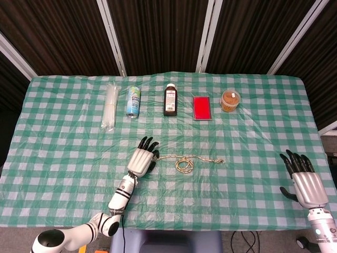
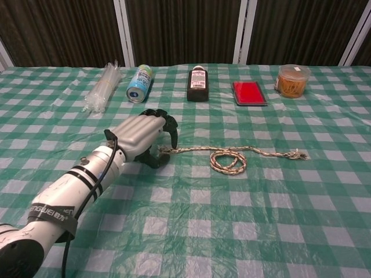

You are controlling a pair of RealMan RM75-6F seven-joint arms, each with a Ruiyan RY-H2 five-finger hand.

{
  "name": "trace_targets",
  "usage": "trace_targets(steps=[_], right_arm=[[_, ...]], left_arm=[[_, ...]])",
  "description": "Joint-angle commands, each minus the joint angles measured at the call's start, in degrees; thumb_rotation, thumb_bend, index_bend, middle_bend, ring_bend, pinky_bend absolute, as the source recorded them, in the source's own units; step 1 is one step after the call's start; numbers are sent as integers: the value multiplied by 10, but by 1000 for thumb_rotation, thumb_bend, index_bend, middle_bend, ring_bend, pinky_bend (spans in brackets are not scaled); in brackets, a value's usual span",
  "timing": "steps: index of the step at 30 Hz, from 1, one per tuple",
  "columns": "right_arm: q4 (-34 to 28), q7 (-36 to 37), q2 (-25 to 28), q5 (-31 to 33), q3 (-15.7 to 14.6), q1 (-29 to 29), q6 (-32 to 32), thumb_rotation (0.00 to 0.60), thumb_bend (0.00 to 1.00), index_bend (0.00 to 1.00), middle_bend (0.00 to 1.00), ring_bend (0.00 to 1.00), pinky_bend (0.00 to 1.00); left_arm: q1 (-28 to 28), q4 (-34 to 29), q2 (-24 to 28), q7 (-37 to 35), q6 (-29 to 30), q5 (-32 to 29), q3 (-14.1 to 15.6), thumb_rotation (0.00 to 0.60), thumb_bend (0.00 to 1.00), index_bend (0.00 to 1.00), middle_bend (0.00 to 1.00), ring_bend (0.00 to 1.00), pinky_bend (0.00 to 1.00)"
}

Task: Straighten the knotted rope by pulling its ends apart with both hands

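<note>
We log the rope [image 1: 185,159] lying on the green-checked tabletop [image 1: 63,147], near the middle and toward the front edge. It runs roughly left to right, with a small coiled loop [image 2: 228,161] about halfway along and a knot [image 2: 298,154] at its right end.

The left hand [image 2: 142,135] sits at the rope's left end. In the chest view its dark fingers [image 2: 171,124] curl down over that end and the thumb lies beneath, right against the strand. We cannot tell from either view whether the rope is actually pinched or only touched. The forearm reaches in from the lower left, with a cable running along it.

The right hand [image 1: 306,182] rests at the far right of the tabletop near the front edge, well apart from the rope. Its fingers are extended and slightly spread, holding nothing. It shows in the head view only.

Along the back of the tabletop we note a row, left to right: a clear plastic bundle [image 1: 109,106], a can [image 1: 133,101] lying on its side, a dark bottle [image 1: 170,99] with a label, a red flat case [image 1: 201,108], and a small round tub [image 1: 230,100] with orange-brown contents. All stand well apart from the rope.
</note>
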Motion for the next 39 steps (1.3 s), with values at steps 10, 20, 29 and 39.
trace_targets(steps=[10,20,29,39], right_arm=[[-1,-2,0,1,-1,-1,0,600,311,0,0,0,0],[-3,-10,-1,-1,-2,0,-1,600,311,0,0,0,0],[-1,-13,-4,-6,-4,1,-1,600,311,0,0,0,0],[29,-28,-45,-33,-7,25,-22,600,310,11,0,0,0]], left_arm=[[-7,16,-7,4,2,-7,-5,600,413,518,172,0,31],[-6,15,-4,8,0,-13,-3,600,460,568,171,0,30],[-5,6,2,10,8,-10,1,600,469,612,170,0,28],[17,-22,30,-6,43,14,26,600,469,688,177,0,27]])
